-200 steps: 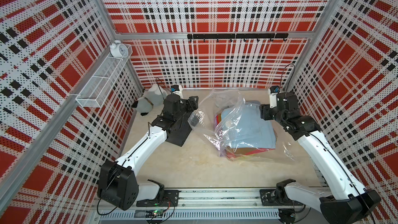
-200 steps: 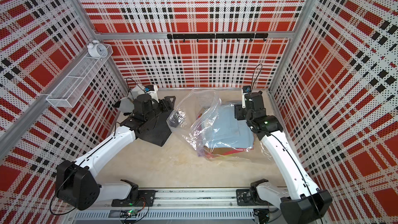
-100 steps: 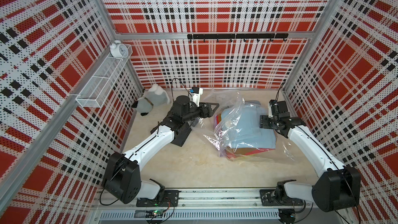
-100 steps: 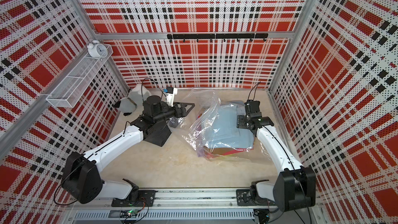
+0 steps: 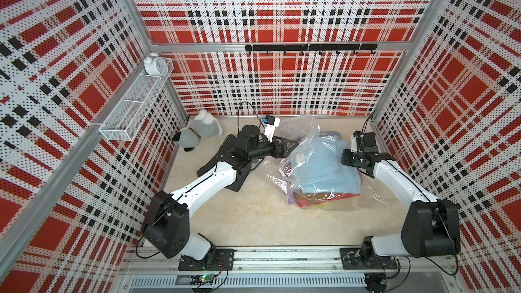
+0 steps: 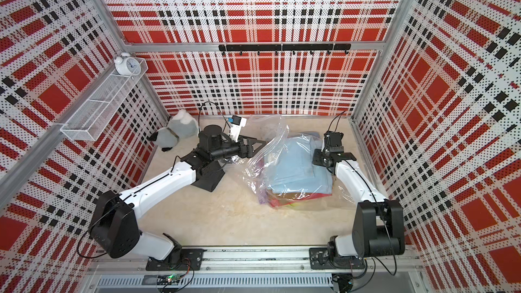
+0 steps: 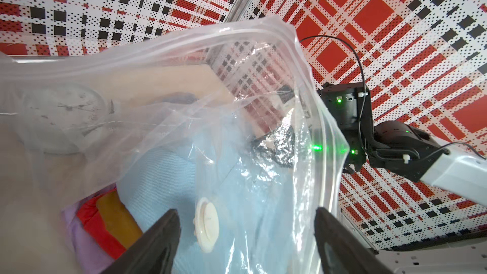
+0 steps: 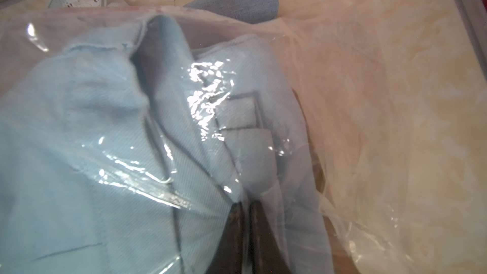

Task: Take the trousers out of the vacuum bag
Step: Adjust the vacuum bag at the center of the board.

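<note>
**Item: vacuum bag (image 5: 304, 147).** Clear, crinkled, lying on the tabletop (image 5: 253, 212). Its zip-strip mouth gapes on the side toward the left arm. The white valve cap (image 7: 207, 229) sits on the upper film.

**Contents: trousers (image 5: 324, 170).** A folded stack, all of it inside the bag. The light blue pair is on top, with red, mustard and lilac edges showing beneath at the bag's near end.

**Right gripper (image 8: 246, 206).** Presses on the bag from outside, away from the mouth. Its jaws are pressed together, and the light blue cloth puckers toward their tips, so they appear to nip a fold of the top pair through the film.

**Left gripper (image 7: 246, 210).** At the bag's valve side, at the mouth. Its jaws are spread wide with the film and valve cap between them, and they hold nothing.

**Other stock.** A plush toy (image 5: 197, 133) lies well apart from the bag, beyond the left arm.

**Step in hand (judged).** The bag is being held from outside for the removal, and nothing is out yet.

**Next move calls for (judged).**
- The right jaws stay closed on the film to anchor the bag.
- The left arm then draws the top pair out through the mouth, low and straight.
- If the bag is left unanchored, the slippery film is likely to travel with the cloth.
- A thin pinch may slip, or drag the pairs below askew.
</note>
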### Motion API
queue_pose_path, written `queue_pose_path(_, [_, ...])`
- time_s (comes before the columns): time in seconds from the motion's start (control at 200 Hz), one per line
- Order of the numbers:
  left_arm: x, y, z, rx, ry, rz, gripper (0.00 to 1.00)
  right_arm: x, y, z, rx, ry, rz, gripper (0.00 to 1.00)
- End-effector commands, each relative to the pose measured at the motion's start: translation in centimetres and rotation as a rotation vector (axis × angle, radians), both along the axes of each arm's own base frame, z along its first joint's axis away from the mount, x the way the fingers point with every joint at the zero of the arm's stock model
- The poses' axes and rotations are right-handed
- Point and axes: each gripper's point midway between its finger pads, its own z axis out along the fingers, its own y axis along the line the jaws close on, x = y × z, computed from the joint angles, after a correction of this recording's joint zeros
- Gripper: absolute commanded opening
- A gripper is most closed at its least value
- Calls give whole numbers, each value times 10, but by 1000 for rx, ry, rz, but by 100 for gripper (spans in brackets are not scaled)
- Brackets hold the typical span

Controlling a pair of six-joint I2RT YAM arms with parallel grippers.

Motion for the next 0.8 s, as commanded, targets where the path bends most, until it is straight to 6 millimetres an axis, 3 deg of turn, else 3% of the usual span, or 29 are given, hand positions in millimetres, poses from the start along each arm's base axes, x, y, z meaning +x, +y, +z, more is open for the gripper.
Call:
queue_pose_path(0.0, [0, -9, 17, -18, -47, -26, 81, 7, -2, -22, 4, 58, -2, 0])
queue_pose_path(0.185, [0, -13, 18, -21, -53, -35, 79, 23, -12, -16, -38, 44, -12, 0])
queue_pose_path(0.431, [3, -24, 12, -24, -39, -49, 74, 57, -51, 9, -113, -13, -80, 0])
queue_pose_path(0.792, [5, -26, 11, -35, -33, -32, 74, 100, -106, 25, -205, -91, -202, 0])
